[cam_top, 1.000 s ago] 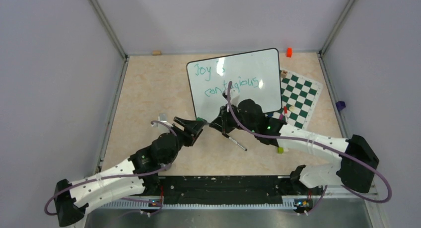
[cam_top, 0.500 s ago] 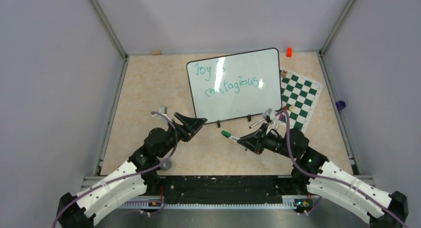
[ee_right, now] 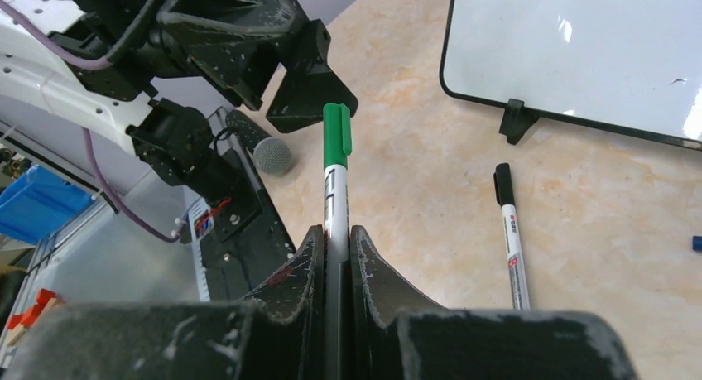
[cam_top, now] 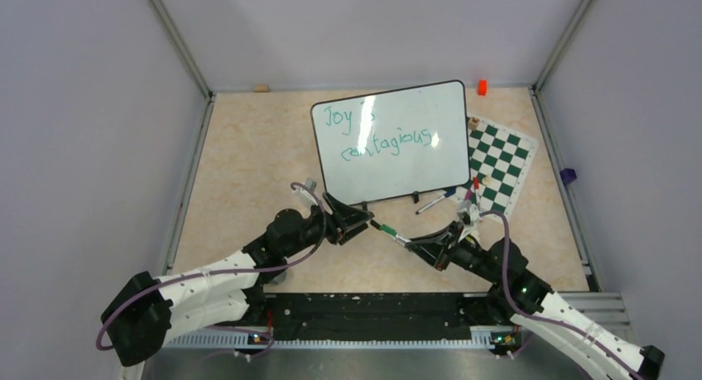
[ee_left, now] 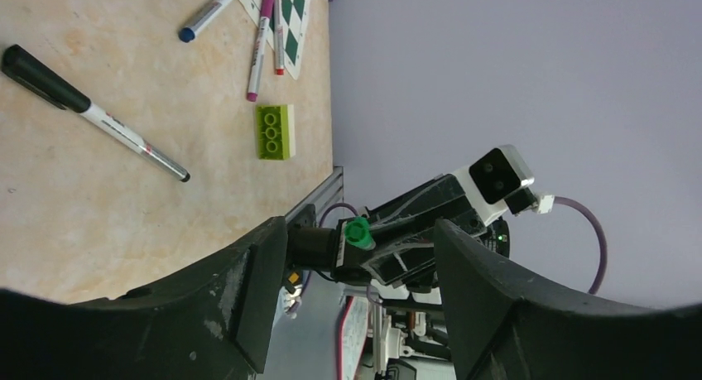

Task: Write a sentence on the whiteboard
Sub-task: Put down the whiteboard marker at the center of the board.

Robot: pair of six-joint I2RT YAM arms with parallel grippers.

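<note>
Black fingers spread wide, our left end effector (cam_top: 361,223) sits open at near centre, its tips just beside the green cap of a marker (cam_top: 387,232). Our right end effector (cam_top: 414,242) is clamped on that marker's barrel, pointing it left. Farther back, the whiteboard (cam_top: 414,169) stands on the surface, and we read the sentence (cam_top: 385,137) in teal across it.
</note>
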